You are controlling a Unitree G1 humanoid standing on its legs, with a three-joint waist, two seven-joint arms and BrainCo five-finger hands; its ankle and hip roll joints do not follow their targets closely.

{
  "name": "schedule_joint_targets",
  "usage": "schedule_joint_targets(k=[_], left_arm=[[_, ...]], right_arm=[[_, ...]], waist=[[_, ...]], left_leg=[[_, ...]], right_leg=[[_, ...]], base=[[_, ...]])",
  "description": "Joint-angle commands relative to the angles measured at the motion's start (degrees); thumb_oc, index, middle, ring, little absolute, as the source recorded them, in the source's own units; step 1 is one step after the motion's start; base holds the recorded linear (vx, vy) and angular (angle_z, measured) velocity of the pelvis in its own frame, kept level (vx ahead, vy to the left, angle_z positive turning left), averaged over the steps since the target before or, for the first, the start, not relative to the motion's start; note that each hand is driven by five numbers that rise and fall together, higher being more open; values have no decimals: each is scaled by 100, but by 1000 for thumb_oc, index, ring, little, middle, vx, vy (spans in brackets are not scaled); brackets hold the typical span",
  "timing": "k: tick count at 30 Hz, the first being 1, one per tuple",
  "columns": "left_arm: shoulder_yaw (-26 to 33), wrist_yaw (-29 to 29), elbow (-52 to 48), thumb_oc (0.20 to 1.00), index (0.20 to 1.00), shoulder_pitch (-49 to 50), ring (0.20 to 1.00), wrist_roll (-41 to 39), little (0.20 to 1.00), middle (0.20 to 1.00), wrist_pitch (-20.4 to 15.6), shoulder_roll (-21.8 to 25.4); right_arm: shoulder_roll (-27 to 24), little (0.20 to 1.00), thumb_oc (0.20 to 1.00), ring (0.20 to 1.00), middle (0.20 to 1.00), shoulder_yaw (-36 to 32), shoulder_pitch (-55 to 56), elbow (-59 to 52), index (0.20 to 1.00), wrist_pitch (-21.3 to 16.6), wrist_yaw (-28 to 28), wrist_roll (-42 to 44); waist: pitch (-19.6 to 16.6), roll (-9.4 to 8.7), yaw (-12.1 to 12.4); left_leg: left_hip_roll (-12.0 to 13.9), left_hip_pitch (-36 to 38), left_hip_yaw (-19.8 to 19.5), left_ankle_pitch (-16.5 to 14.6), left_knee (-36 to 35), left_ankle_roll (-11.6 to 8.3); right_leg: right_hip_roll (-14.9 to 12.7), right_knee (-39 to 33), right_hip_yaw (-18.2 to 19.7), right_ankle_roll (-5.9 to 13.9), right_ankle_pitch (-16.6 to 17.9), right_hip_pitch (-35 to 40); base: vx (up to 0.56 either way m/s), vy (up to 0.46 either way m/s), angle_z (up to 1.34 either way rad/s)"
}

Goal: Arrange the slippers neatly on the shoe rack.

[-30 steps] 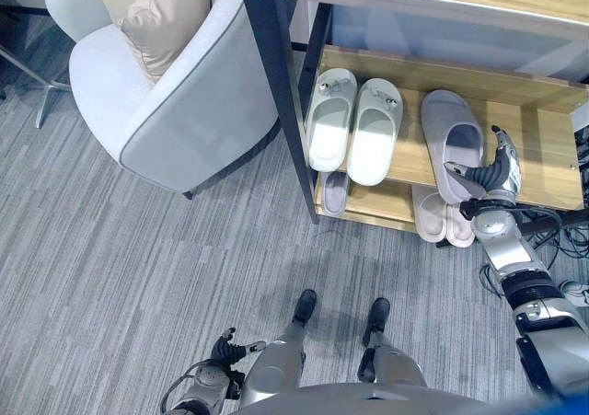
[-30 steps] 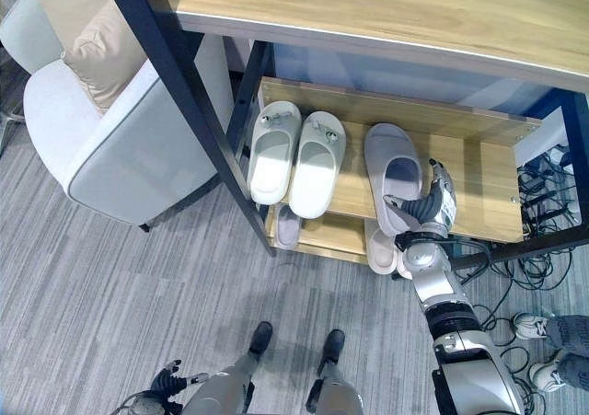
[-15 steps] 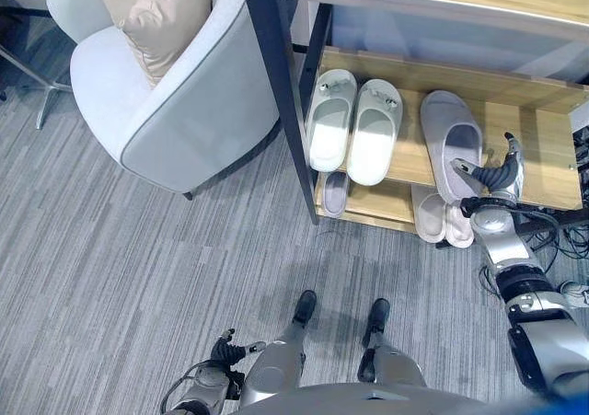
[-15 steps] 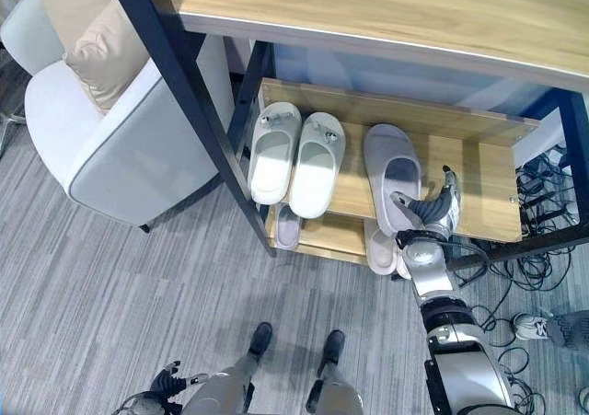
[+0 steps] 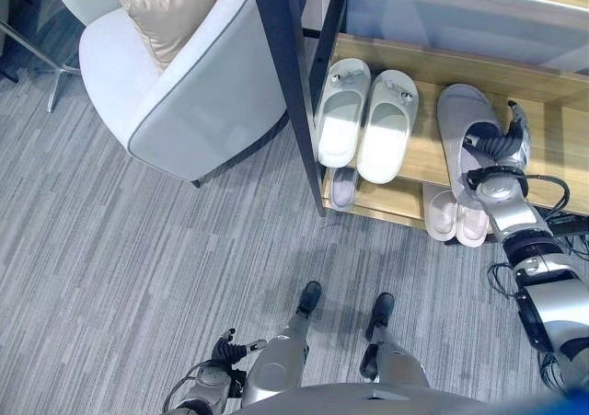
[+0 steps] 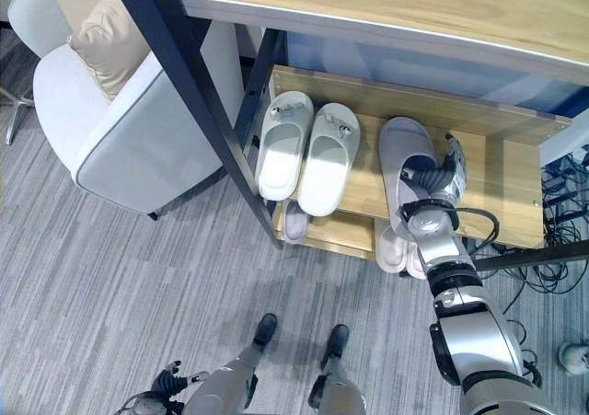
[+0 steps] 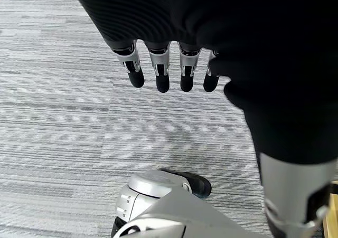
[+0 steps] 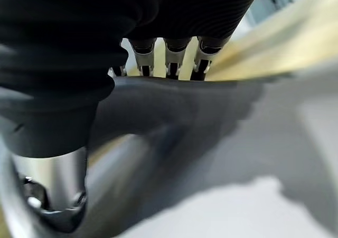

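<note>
Right hand (image 6: 433, 178): fingers and thumb not yet closed on the pale grey closed-toe slipper (image 6: 403, 162).
Slipper position: middle shelf of the wooden shoe rack (image 6: 497, 185), beside the pair of white open-toe slides (image 6: 308, 145).
Left hand (image 7: 174, 64): fingers straight, holding nothing, above grey carpet (image 5: 138, 268).

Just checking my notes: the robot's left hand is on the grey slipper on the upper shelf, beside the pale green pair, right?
Not quite. It is the right hand that is on the grey slipper, as the right eye view shows. The rest stands: the slipper lies on the upper shelf beside the pale green pair.
</note>
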Motion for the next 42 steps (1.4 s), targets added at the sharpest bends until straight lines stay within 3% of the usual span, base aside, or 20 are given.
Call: schedule_joint_targets(k=[1,2,3,5,12,17,24,29,31,33,34,35,41,42], left_arm=[[-371,23,384,1000,1000,-156,1000,27,1000,1000,-104,-198],[-373,22,373,1000,1000,-169,1000,33,1000,1000,-106,-203],[-378,28,366,1000,1000,-198,1000,41,1000,1000,-110,-212],[-401,25,361,1000,1000,-226,1000,59,1000,1000,-115,-227],[-412,39,365,1000,1000,-293,1000,118,1000,1000,-91,-267],[-216,53,417,1000,1000,-317,1000,238,1000,1000,-14,-264],[293,-28,390,1000,1000,-193,1000,410,1000,1000,47,-239],[696,-85,443,1000,1000,210,1000,586,1000,1000,96,-197],[807,-50,348,1000,1000,224,1000,522,1000,1000,106,-110],[767,-120,254,1000,1000,263,1000,451,1000,1000,60,-69],[850,-56,181,1000,1000,163,1000,430,1000,1000,32,-24],[585,51,2,1000,1000,106,1000,389,1000,1000,-89,-1],[786,231,-464,1000,1000,-126,1000,-265,1000,1000,-347,269],[794,321,-690,1000,1000,-198,1000,-507,1000,1000,-432,327]], right_arm=[[-402,1000,1000,1000,1000,246,-208,-199,1000,-3,-27,-699],[-408,1000,1000,1000,1000,287,-230,-173,1000,6,-19,-756],[-424,558,558,558,558,364,-284,-148,558,26,5,-840],[-411,200,200,200,200,432,-300,-115,200,35,58,-925],[-332,200,200,200,200,425,-125,-75,200,52,89,-968],[-242,200,200,200,200,-15,603,-913,200,0,-97,-1123],[-110,200,200,200,200,-977,2646,-3099,200,-273,50,-1721],[291,200,200,200,200,-1265,4395,-4204,200,-663,765,-1710],[359,200,200,200,200,-1199,4759,-4412,200,-832,1074,-1557],[370,200,200,200,200,-1241,4656,-4290,200,-906,974,-1410],[273,200,200,200,200,-1250,4625,-4414,200,-895,1073,-1507],[244,200,200,200,200,-1231,4328,-4225,200,-993,897,-1292],[91,200,200,200,200,-976,3922,-4288,200,-1076,754,-1312],[18,200,200,200,200,-850,3768,-4336,200,-1062,725,-1350]], waist=[[-10,-173,52],[-9,-172,50],[-8,-171,50],[-9,-175,49],[-28,-174,-1],[-96,-173,-97],[-291,-210,-326],[-449,-237,-523],[-12,-272,-554],[399,-260,-477],[612,-258,-558],[781,-176,-505],[936,-175,-479],[1027,-165,-446]], left_leg=[[30,-100,589,-295,-15,-94],[34,-94,593,-296,-15,-97],[38,-90,598,-293,-15,-101],[39,-77,593,-299,-15,-102],[49,-20,614,-320,-15,-101],[88,85,690,-358,-15,-73],[190,431,788,-492,-15,-39],[350,1183,981,-819,65,85],[344,1048,1143,-1265,1236,121],[325,654,1028,-1314,1707,115],[335,401,1026,-1319,1927,116],[241,-468,849,-1455,2665,170],[317,-1617,692,-1859,4022,227],[308,-1890,625,-2153,4508,258]], right_leg=[[-102,37,50,406,-386,506],[-102,37,46,405,-391,511],[-101,37,44,401,-394,519],[-102,37,45,397,-396,530],[-106,40,47,397,-401,572],[-95,51,92,391,-427,638],[-36,86,163,370,-539,912],[45,359,510,306,-836,1371],[63,1092,718,142,-1185,1386],[54,1599,675,51,-1289,1054],[60,1897,676,22,-1343,788],[21,2720,672,-94,-1544,-53],[-45,4302,794,-340,-2334,-1266],[-49,4832,862,-373,-2665,-1573]], base=[[0,0,0],[0,0,0],[0,0,0],[0,0,0],[0,0,0],[-14,0,0],[5,-12,-5],[97,-28,-41],[-118,-88,-62],[-393,-77,-11],[-555,-57,48],[-442,-31,53],[-123,-49,25],[-74,-95,47]])
